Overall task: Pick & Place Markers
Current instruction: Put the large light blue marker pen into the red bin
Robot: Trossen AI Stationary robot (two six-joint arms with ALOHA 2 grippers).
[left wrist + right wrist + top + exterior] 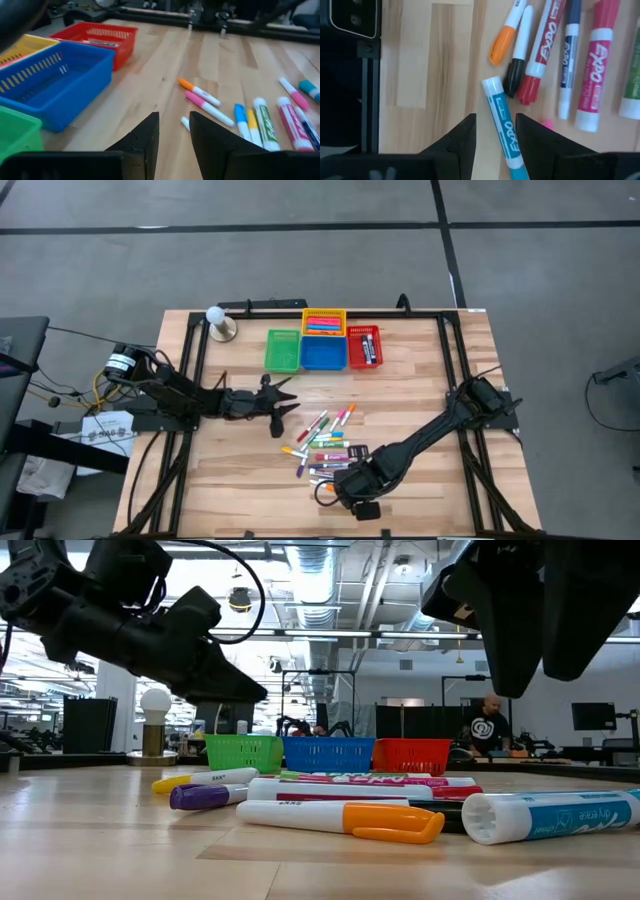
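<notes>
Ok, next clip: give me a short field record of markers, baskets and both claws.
markers: loose pile on the table, centre-front
baskets: green, blue, red in a row, yellow behind blue
left claw: open, empty, beside the pile
right claw: open, straddling a blue-capped marker, not closed on it

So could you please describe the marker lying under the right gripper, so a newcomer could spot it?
On the wooden table, find the marker pile's near edge below the right gripper. The light blue marker lies between its fingers; it has a white barrel with a light blue label.
</notes>
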